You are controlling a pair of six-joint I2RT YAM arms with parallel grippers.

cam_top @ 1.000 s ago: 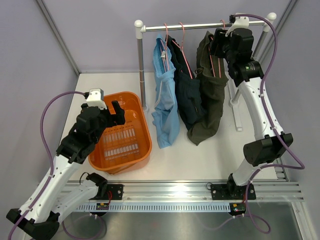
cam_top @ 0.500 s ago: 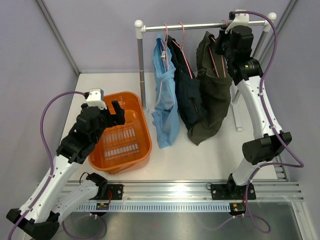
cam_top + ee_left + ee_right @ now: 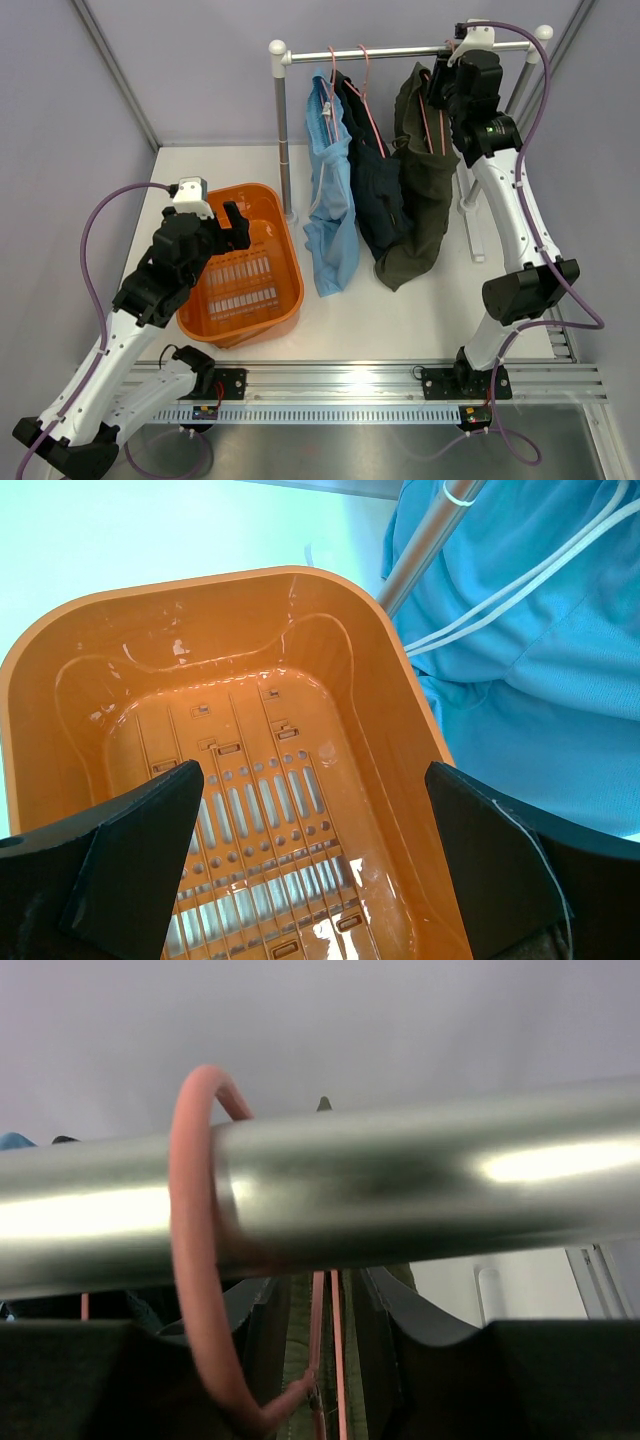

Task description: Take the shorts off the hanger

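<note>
Three pairs of shorts hang on pink hangers from a metal rail (image 3: 390, 50): light blue (image 3: 330, 200), dark navy (image 3: 378, 200) and dark olive green (image 3: 420, 190). My right gripper (image 3: 438, 88) is at the top of the olive pair, just under the rail. In the right wrist view my right gripper (image 3: 325, 1300) has its jaws part open, either side of the olive cloth (image 3: 298, 1360) and the pink hanger wires. The hanger's hook (image 3: 195, 1260) loops round the rail (image 3: 400, 1190). My left gripper (image 3: 230, 225) is open and empty over the orange basket (image 3: 290, 300).
The rack's upright post (image 3: 283, 140) stands between the basket and the blue shorts. The left wrist view shows the basket's wall (image 3: 400, 730), the post (image 3: 425, 545) and the blue shorts with their white drawstring (image 3: 520, 590). The rack's right leg (image 3: 470, 200) stands behind the right arm.
My right gripper has stayed in about the same place, and its jaws have closed partway. The left arm has not moved.
</note>
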